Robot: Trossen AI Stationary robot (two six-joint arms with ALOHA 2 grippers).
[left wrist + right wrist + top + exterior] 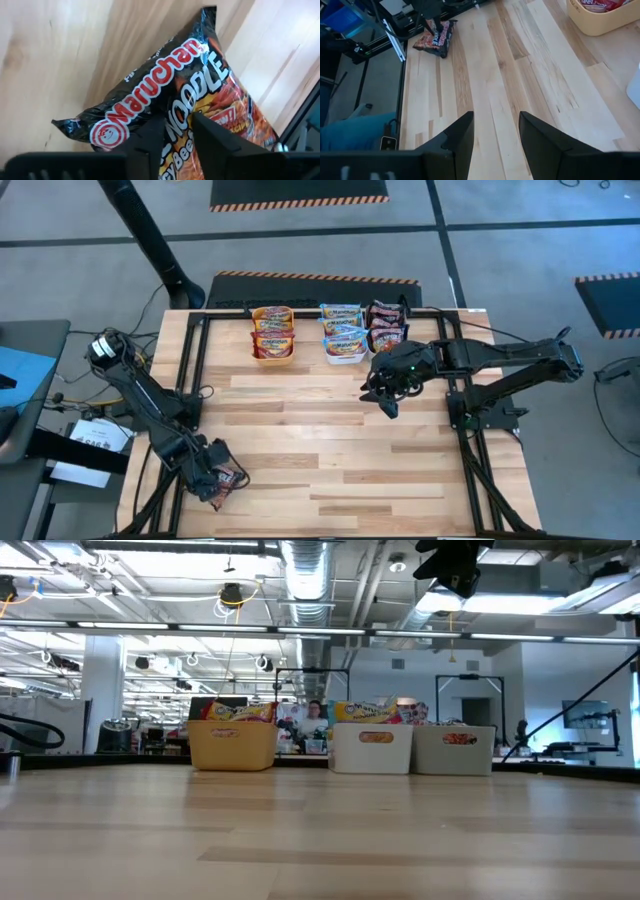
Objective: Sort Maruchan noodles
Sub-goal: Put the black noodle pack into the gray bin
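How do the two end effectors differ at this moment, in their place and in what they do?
The left end effector is low at the near left corner of the table, its fingers around a dark maroon Maruchan packet; the right end effector hangs above bare wood near the bins and holds nothing. The right one is open; the left one's fingers stand closer together. Both are dark and two-fingered.

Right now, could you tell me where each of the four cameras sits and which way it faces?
High view: overhead, straight down on the table; both arms show.
Low view: table height, level toward the three bins; one arm's tip at the top.
Left wrist view: close over the dark noodle packet, the left gripper astride it.
Right wrist view: above the table, the right gripper open, facing the left arm.
Shared: the same packet shows in both wrist views.
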